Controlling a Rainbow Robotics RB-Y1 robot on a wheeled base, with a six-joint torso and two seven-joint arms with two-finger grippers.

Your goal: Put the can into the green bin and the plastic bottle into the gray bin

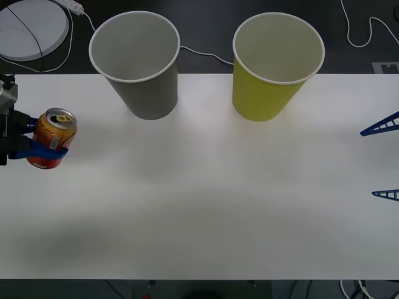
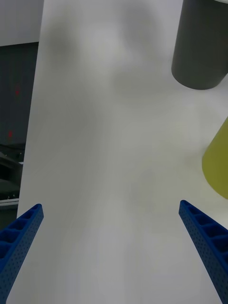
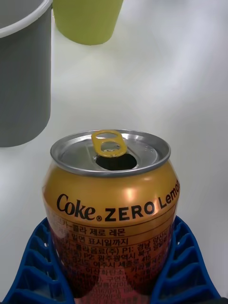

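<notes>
The orange-and-red can (image 1: 53, 138) with a silver top is at the table's far left, held by my left gripper (image 1: 37, 144), whose blue fingers are shut on its lower body. The left wrist view shows the can (image 3: 110, 209) upright between the fingers (image 3: 35, 266), its pull tab opened. The gray bin (image 1: 137, 62) stands at the back left of centre and the green bin (image 1: 274, 65) at the back right. My right gripper (image 1: 386, 159) is open at the table's right edge, with nothing between its fingers (image 2: 204, 237). The plastic bottle is out of view.
The white table (image 1: 206, 205) stretches wide between the arms. Behind it lie a round white disc (image 1: 31, 28) and white cables (image 1: 368, 31) on a dark floor. From the right wrist, the gray bin (image 2: 202, 47) and green bin (image 2: 217, 166) stand ahead.
</notes>
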